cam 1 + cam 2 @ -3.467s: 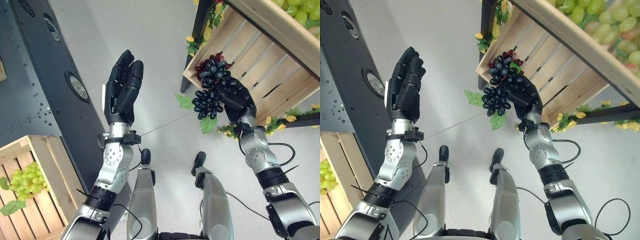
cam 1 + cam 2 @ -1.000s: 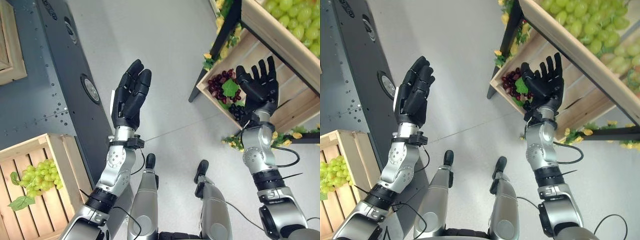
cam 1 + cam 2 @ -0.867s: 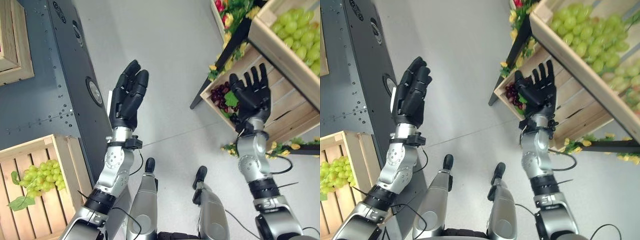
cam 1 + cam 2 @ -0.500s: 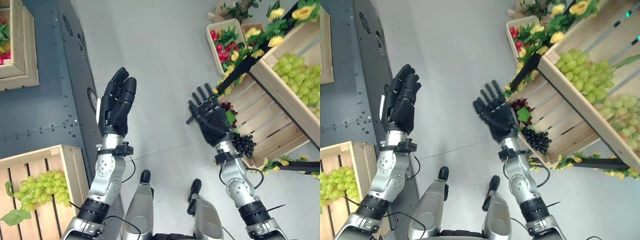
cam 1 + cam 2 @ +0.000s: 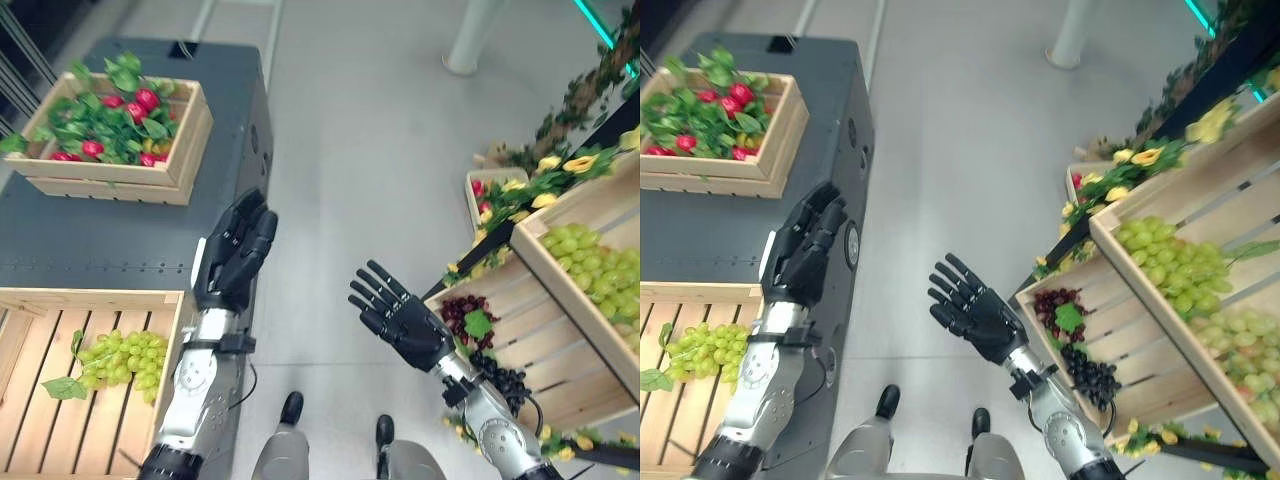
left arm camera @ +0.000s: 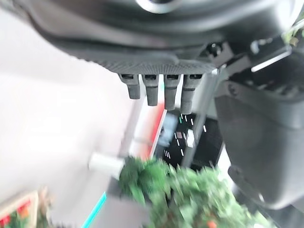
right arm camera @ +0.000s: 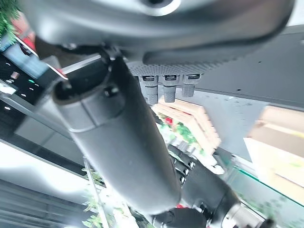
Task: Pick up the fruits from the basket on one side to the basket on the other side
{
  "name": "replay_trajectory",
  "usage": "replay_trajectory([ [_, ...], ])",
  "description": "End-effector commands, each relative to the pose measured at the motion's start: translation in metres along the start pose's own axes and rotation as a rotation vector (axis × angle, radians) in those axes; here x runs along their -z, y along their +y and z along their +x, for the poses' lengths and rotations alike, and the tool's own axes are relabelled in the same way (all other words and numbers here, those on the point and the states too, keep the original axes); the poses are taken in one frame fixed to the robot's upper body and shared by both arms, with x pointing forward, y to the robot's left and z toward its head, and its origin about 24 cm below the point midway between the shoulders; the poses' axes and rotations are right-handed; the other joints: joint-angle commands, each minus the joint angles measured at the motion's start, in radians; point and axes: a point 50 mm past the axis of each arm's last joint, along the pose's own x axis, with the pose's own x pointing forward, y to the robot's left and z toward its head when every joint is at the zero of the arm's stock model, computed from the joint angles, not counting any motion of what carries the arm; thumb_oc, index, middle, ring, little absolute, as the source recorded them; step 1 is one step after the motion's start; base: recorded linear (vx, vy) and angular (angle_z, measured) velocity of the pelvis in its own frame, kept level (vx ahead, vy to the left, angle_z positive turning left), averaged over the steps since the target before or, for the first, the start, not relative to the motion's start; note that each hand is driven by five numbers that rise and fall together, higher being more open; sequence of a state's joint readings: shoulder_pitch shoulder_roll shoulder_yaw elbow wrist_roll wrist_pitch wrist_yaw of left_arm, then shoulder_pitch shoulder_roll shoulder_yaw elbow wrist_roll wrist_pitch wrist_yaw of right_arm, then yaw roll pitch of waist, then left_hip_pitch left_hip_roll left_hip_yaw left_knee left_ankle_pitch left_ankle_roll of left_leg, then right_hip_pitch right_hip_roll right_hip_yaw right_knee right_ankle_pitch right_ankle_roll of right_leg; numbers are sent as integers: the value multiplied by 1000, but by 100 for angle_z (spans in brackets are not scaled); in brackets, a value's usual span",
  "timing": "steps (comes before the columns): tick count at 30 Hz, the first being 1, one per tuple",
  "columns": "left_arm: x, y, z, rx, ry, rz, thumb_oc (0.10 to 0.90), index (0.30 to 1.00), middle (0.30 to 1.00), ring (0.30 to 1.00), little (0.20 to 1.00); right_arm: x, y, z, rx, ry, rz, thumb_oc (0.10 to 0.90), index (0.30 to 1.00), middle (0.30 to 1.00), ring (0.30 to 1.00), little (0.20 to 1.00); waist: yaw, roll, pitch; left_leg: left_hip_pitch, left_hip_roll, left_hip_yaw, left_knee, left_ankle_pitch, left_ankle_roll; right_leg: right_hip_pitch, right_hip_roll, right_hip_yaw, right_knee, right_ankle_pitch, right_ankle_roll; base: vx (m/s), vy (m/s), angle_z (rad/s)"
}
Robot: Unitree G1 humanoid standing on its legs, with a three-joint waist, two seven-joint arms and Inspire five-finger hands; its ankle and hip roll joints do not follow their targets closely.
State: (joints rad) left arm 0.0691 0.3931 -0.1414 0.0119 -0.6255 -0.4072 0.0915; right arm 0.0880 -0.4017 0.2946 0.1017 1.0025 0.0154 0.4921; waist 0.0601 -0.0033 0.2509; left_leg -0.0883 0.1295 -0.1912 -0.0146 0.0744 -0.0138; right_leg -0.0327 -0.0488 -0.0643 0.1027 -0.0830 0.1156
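Note:
A bunch of black grapes (image 5: pixel 500 376) lies in the lower wooden crate (image 5: pixel 556 352) on the right, next to a dark red bunch (image 5: pixel 462 310) with a green leaf. My right hand (image 5: pixel 402 322) hovers over the floor to the left of that crate, palm up, fingers spread, empty. My left hand (image 5: pixel 236 256) is raised with straight fingers (image 6: pixel 164 91) above the edge of the dark cabinet, holding nothing. Green grapes (image 5: pixel 116 360) rest in the wooden crate (image 5: pixel 60 300) at lower left.
A dark grey cabinet (image 5: pixel 120 240) carries a crate of red fruit and leaves (image 5: pixel 112 128) at the back left. The upper right crate holds green grapes (image 5: pixel 588 262). Yellow flowers (image 5: pixel 556 164) and leafy vines trim the right-hand rack. Grey floor (image 5: pixel 370 150) lies between the two sides.
The right hand has let go of the black grapes into the right lower crate and has drawn back left, open. The camera has tilted up, so the whole scene has shifted.

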Motion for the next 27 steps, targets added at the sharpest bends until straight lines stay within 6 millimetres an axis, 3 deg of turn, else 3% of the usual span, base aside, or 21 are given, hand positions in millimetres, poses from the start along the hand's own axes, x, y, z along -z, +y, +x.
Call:
replay_trajectory([
  [1, -43, -13, 26, 58, -274, -27, 800, 900, 900, 900, 900, -22, 26, 26, -148, -116, -55, 800, 900, 900, 900, 900, 16, -59, -53, 9, -46, 49, -33, 31, -55, 52, 23, -41, -72, 53, -63, -33, -244, 47],
  [5, -42, -19, 31, 84, -269, -25, 800, 900, 900, 900, 900, -25, 21, 31, -112, -140, -66, 800, 900, 900, 900, 900, 22, -67, -44, -22, -33, 105, 33, 12, -64, 84, 14, -112, -83, 38, -78, -84, -216, 87],
  [7, -43, -18, 30, 62, -276, -26, 800, 900, 900, 900, 900, -26, 19, 29, -110, -143, -73, 800, 900, 900, 900, 900, 20, -79, -54, -32, -35, 143, 107, -22, -66, 85, -13, -150, -98, 50, -77, -73, -72, 103],
  [12, -43, -13, 26, 21, -271, -28, 800, 900, 900, 900, 900, -21, 15, 21, -81, -130, -96, 800, 900, 900, 900, 900, 7, -74, -93, -7, -18, 191, 76, -20, -79, 90, -27, -187, -129, 64, -75, 15, 31, 63],
  [14, -39, -13, 23, 21, -253, -23, 800, 900, 900, 900, 900, -20, 13, 17, -83, -122, -117, 800, 900, 900, 900, 900, -6, -65, -113, 7, 0, 245, 31, 1, -89, 97, -25, -206, -150, 69, -74, 43, 100, 69],
  [15, -38, -14, 23, 41, -252, -15, 800, 900, 900, 900, 900, -22, 12, 12, -79, -136, -111, 800, 900, 900, 900, 900, -21, -56, -126, 14, 21, 315, -5, 20, -100, 105, -23, -239, -158, 66, -75, 38, 106, 53],
  [18, -33, -16, 25, 45, -248, -21, 800, 900, 900, 900, 900, -22, 7, 9, -50, -160, -98, 800, 900, 900, 900, 900, -37, -34, -138, 31, 33, 416, -54, 32, -118, 122, -35, -296, -145, 41, -63, 123, 276, 132],
  [22, -34, -18, 25, 38, -266, -4, 800, 900, 900, 900, 900, -19, 7, 11, -46, -168, -86, 800, 900, 900, 900, 900, -28, -29, -146, 41, 8, 417, -48, 12, -103, 122, -62, -315, -137, 46, -46, 108, 289, 80],
  [27, -40, -13, 21, 34, -267, 32, 800, 900, 900, 900, 900, -14, 7, 2, -21, -195, -24, 800, 900, 900, 900, 900, -10, -32, -162, 99, -55, 384, -65, -36, -58, 124, -119, -322, -130, 78, 9, 157, 313, 2],
])
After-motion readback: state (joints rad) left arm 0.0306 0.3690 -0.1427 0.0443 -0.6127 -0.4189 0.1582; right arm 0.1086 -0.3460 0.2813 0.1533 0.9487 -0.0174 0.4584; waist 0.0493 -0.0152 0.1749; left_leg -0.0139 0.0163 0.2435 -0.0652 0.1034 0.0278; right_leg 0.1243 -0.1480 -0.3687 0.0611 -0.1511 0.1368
